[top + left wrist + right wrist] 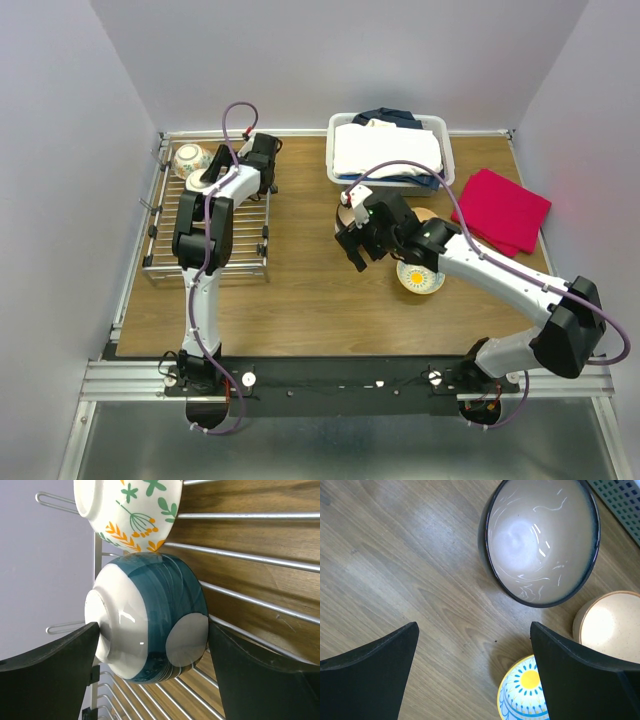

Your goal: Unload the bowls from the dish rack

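Note:
The silver wire dish rack point(240, 255) lies at the table's left. At its far end a leaf-patterned bowl point(188, 160) point(130, 510) and a teal-and-white bowl point(201, 181) point(150, 615) stand on edge. My left gripper point(212, 170) point(152, 630) is open and straddles the teal bowl; one finger is at its foot and the other at its rim. My right gripper point(358, 255) point(474, 630) hangs open over bare wood. Beside it on the table stand a dark-rimmed bowl point(542, 540), a cream bowl point(607, 625) and a yellow-and-blue bowl point(420, 278) point(522, 697).
A white plastic basket point(443, 135) of folded clothes stands at the back centre. A red cloth point(500, 210) lies at the right. Walls close in the table on the left, back and right.

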